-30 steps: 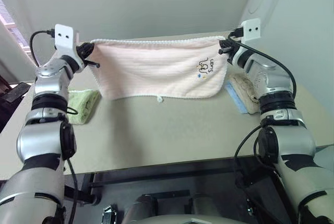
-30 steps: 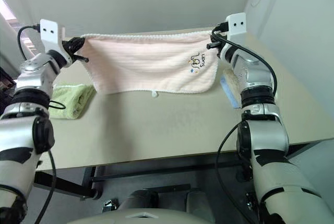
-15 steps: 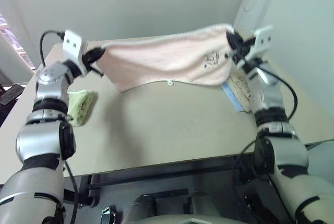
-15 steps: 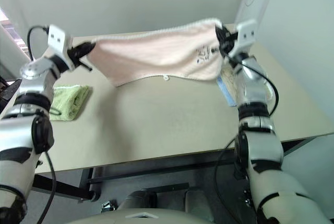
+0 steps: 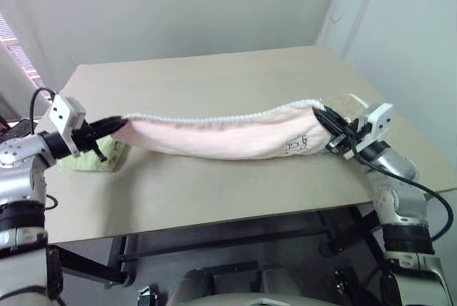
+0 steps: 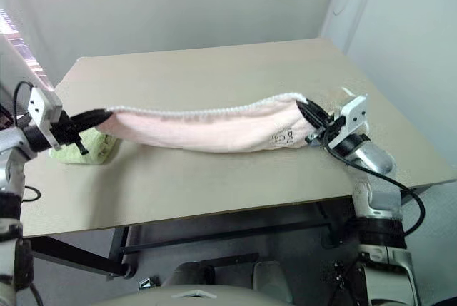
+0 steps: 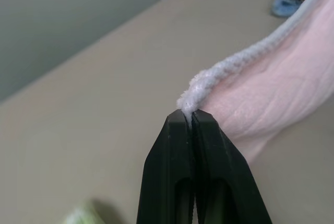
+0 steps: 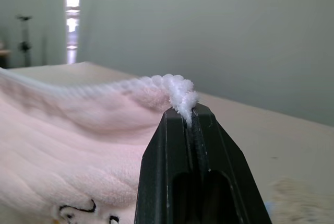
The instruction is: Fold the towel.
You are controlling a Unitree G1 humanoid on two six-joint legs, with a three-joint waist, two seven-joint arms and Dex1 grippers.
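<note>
Nearest the robot, both arms are drawn in low over the near half of the counter (image 5: 235, 192). A second ago they were stretched out high with the towel hanging flat as a curtain; now the cloth has been carried back and down. Left pincer (image 7: 190, 117) is pressed together on the white stitched edge at one corner of the towel (image 5: 221, 138); right pincer (image 8: 189, 113) pinches the opposite corner the same way, a tuft of edging standing out between its fingers. Between them the pale pink towel sags in a long shallow band, the white edging running along its upper line, the dark embroidered motif (image 6: 283, 135) at the right end. The lower part looks to be just reaching or resting on the counter, though contact cannot be confirmed. Just behind the left pincer sits a folded green towel (image 5: 96, 157); past the right one, a beige towel (image 5: 341, 103). Far half of the counter lies beyond. Judgement: the held edge is being brought toward the near side, likely to lay the cloth down for a fold; both grips must hold until it settles.
</note>
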